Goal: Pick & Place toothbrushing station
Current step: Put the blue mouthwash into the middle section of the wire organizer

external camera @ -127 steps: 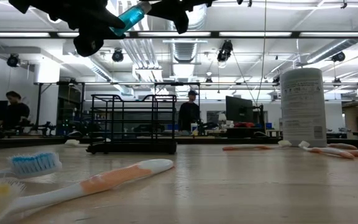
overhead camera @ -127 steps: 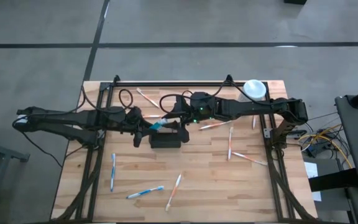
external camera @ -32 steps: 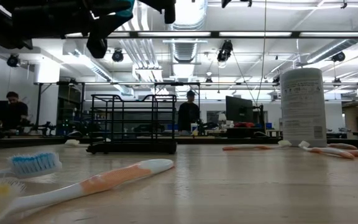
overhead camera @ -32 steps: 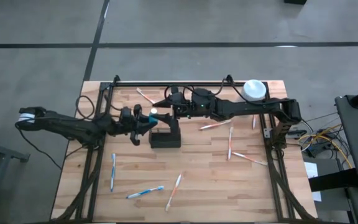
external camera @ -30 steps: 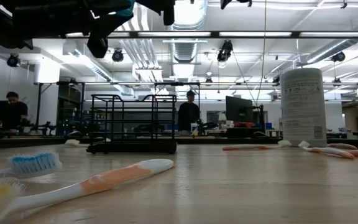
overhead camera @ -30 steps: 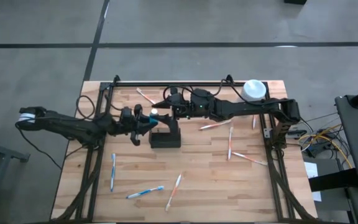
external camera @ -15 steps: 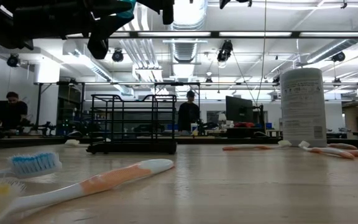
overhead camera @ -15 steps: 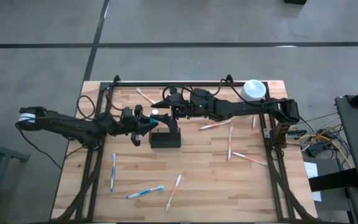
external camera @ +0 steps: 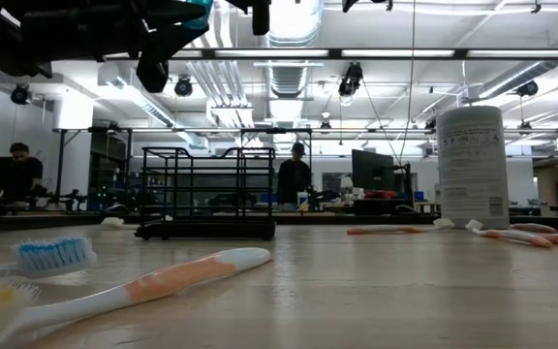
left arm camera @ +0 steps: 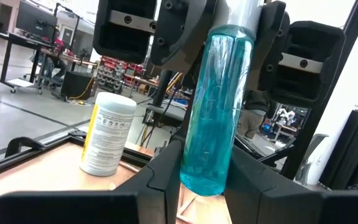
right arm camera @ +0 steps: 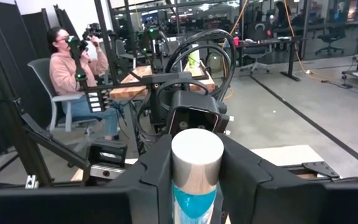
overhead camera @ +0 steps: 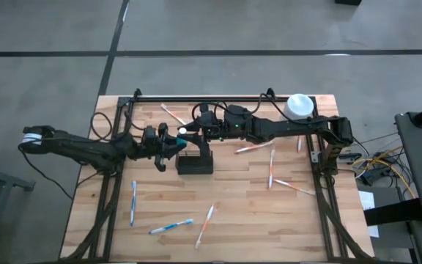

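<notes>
Hands [left arm camera: 205,158] (both) clamp tube [left arm camera: 211,118] above basket [overhead camera: 195,160].

The white canister [external camera: 472,167] carries a printed label [left arm camera: 109,127] with dark lines of text, too small and blurred to read. No other text is legible.

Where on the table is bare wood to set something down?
Bare wood lies along the near edge right of the orange toothbrush, and left of the black basket toward the blue toothbrush. It is crowded between basket and white canister, with orange toothbrushes.
</notes>
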Robot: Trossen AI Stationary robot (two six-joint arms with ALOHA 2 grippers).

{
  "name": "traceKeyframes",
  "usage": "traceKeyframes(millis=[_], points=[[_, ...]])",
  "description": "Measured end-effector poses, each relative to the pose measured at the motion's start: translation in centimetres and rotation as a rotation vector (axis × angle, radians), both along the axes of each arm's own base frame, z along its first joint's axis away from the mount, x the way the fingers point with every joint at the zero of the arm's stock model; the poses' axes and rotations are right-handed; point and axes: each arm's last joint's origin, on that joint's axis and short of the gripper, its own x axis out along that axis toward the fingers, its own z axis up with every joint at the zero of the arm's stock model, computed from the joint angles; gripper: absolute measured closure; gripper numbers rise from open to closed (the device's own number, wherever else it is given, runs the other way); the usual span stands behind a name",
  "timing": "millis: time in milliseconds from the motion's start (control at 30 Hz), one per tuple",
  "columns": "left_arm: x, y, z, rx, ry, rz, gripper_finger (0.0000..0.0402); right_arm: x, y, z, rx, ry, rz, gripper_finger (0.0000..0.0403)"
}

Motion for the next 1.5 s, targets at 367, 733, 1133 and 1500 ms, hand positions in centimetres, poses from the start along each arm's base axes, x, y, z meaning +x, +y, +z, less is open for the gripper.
traceKeyframes(millis=[367, 733, 1133, 1500], points=[[0.0, 0.0, 0.0, 0.001, -0.004, -0.004, 0.0303, 0.0, 0.1, 0.1, 0.005, -0.013, -0.001, 0.03], [0.0, 0.0, 0.0, 0.001, 0.001, -0.006, 0.0303, -0.1, 0.1, 0.2, 0.002, 0.0, -0.001, 0.029], [0.0, 0.0, 0.0, 0.003, -0.004, -0.006, 0.0303, -1.3, 0.1, 1.1, -0.03, 0.052, -0.002, 0.0291], [0.0, 0.0, 0.0, 0.003, -0.005, -0.006, 0.0303, -1.4, 0.2, 1.2, -0.026, 0.057, -0.002, 0.0294]])
